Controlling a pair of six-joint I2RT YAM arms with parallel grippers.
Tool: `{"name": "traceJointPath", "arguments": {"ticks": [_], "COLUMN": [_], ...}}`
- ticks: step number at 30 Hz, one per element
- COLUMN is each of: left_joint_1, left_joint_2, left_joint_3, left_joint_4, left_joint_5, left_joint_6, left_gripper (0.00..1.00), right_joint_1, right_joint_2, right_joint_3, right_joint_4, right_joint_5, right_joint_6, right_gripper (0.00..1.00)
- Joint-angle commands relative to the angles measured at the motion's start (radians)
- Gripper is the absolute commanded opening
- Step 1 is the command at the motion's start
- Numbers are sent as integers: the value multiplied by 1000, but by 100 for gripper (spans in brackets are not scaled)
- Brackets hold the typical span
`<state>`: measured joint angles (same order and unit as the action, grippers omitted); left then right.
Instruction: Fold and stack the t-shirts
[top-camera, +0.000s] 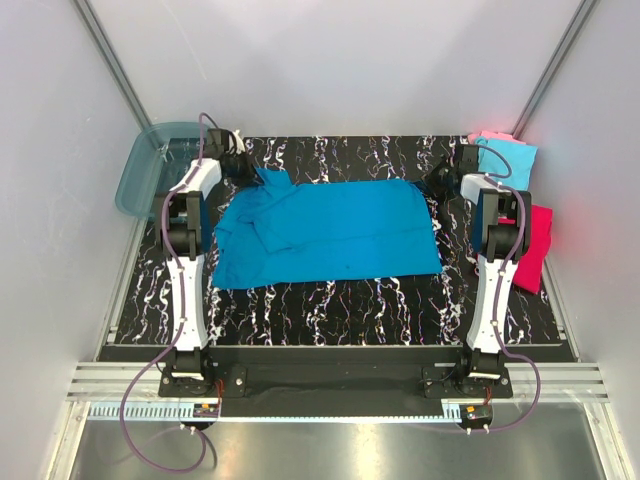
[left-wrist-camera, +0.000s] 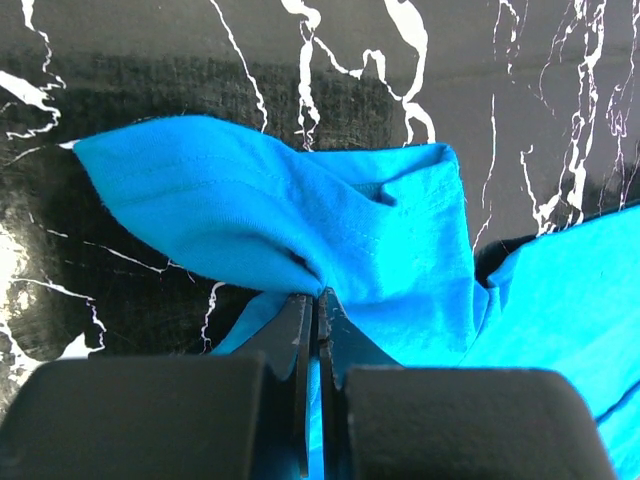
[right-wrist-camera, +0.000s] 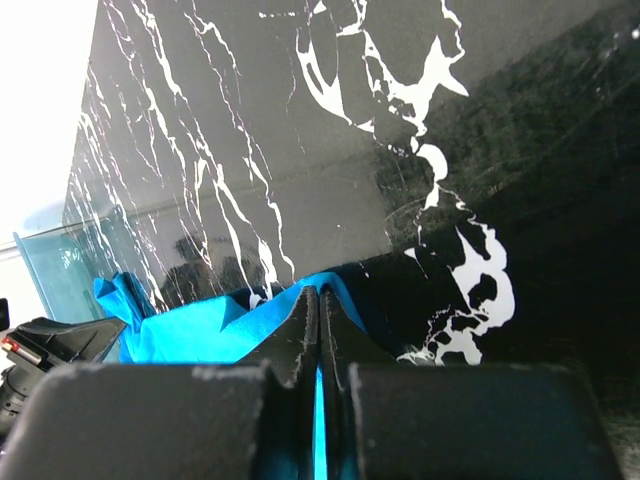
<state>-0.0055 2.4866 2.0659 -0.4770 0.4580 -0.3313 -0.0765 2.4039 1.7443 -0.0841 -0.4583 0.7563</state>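
A large teal-blue t-shirt (top-camera: 330, 232) lies spread across the black marbled table (top-camera: 340, 310), rumpled at its left end. My left gripper (top-camera: 243, 170) is at the shirt's far left corner, shut on a bunched fold of the cloth (left-wrist-camera: 300, 220). At the far right corner, my right gripper (top-camera: 441, 180) is shut on the shirt's edge (right-wrist-camera: 200, 330). Blue cloth shows between the closed fingers in both wrist views. More t-shirts lie at the far right: a light cyan one (top-camera: 510, 160) over a pale pink one (top-camera: 487, 137), and a magenta-red one (top-camera: 535, 245).
A translucent teal plastic tub (top-camera: 150, 170) stands off the table's far left corner, close to my left arm. White walls close in the back and both sides. A metal rail runs along the near edge by the arm bases.
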Motion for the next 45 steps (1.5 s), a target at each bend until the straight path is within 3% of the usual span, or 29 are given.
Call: {"name": "traceJointPath", "arguments": {"ticks": [1, 11, 24, 45], "left_joint_1": [6, 4, 4, 4], "left_joint_2": [-84, -202, -370, -752], "left_joint_3": [-58, -82, -148, -593], "left_joint_4": [38, 101, 107, 198], "left_joint_5": [-28, -15, -7, -21], "left_joint_6": [-11, -60, -97, -104], "left_gripper": [0, 0, 0, 0], "right_joint_1": [0, 0, -9, -26], "right_joint_2": [-58, -95, -279, -646], "right_joint_3": [-19, -31, -163, -658], "right_joint_4": [53, 133, 257, 363], "right_joint_5": [24, 26, 69, 202], "right_joint_6": [6, 40, 98, 98], "right_gripper": [0, 0, 0, 0]}}
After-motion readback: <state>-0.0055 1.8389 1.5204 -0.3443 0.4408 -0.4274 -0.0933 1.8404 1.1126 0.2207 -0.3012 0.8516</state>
